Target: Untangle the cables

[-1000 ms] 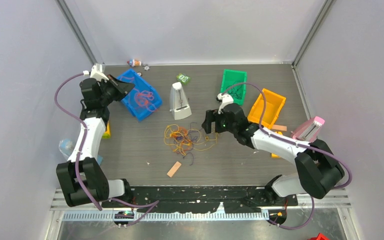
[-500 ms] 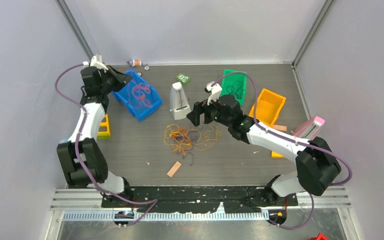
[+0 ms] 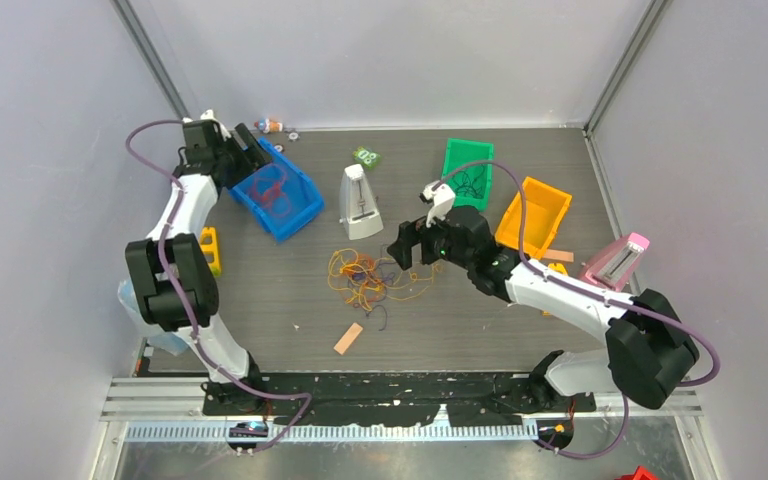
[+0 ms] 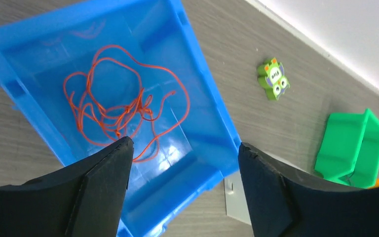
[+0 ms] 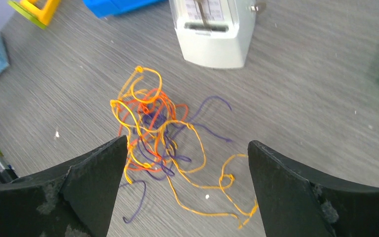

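A tangle of thin cables (image 3: 370,278), yellow, orange and purple, lies on the table's middle; the right wrist view shows the tangle (image 5: 153,128) spread under and ahead of my right gripper (image 5: 187,141). That gripper (image 3: 405,250) hangs open just right of the tangle, nothing between its fingers. A separate red-orange cable (image 4: 113,108) lies loose inside the blue bin (image 4: 202,84). My left gripper (image 4: 185,144) is open above that bin's back-left end, empty. From above, the left gripper (image 3: 250,152) sits at the blue bin's (image 3: 298,215) back-left corner.
A white metronome (image 3: 360,200) stands just behind the tangle. A green bin (image 3: 467,165) holding a dark cable and an orange bin (image 3: 535,215) sit at the back right. A green owl toy (image 3: 366,156), a yellow block (image 3: 210,250) and a wooden piece (image 3: 348,338) lie around.
My left gripper has opened and the left arm has swung further back over the blue bin. The right gripper went left toward the tangle and rose slightly.
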